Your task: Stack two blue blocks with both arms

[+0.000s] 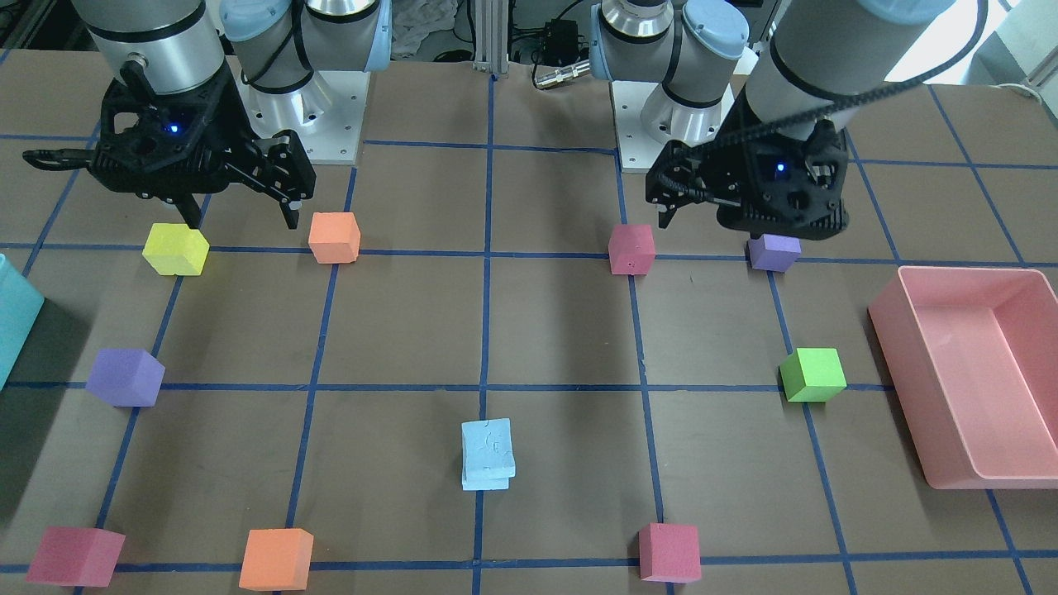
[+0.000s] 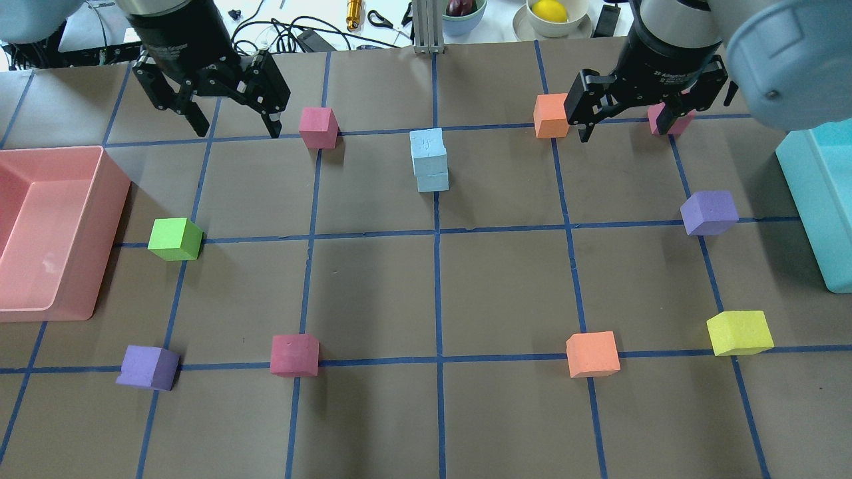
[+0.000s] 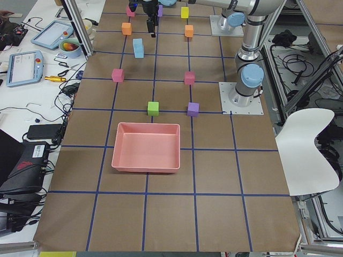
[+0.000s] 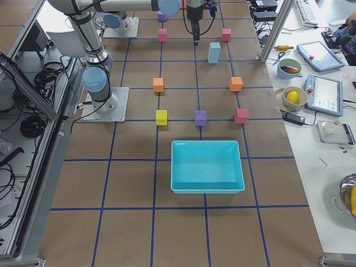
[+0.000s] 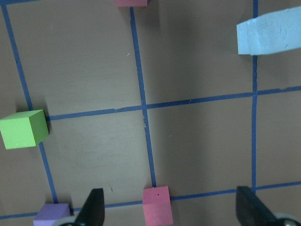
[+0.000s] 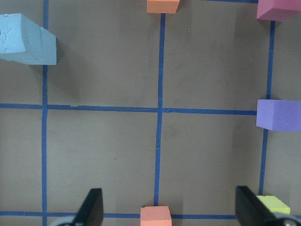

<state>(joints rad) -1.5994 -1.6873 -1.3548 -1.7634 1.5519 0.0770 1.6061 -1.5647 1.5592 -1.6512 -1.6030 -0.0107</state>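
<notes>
stack: blue blocks [image 2: 429, 159], seam clear overhead, cropped in wrist views | left gripper [image 2: 237, 130] spread | right gripper [image 2: 626, 130] spread

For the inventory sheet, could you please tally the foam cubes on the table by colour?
Blue cubes: 2, stacked
Pinkish-red cubes: 3
Orange cubes: 2
Purple cubes: 2
Yellow cube: 1
Green cube: 1
Total: 11
</notes>
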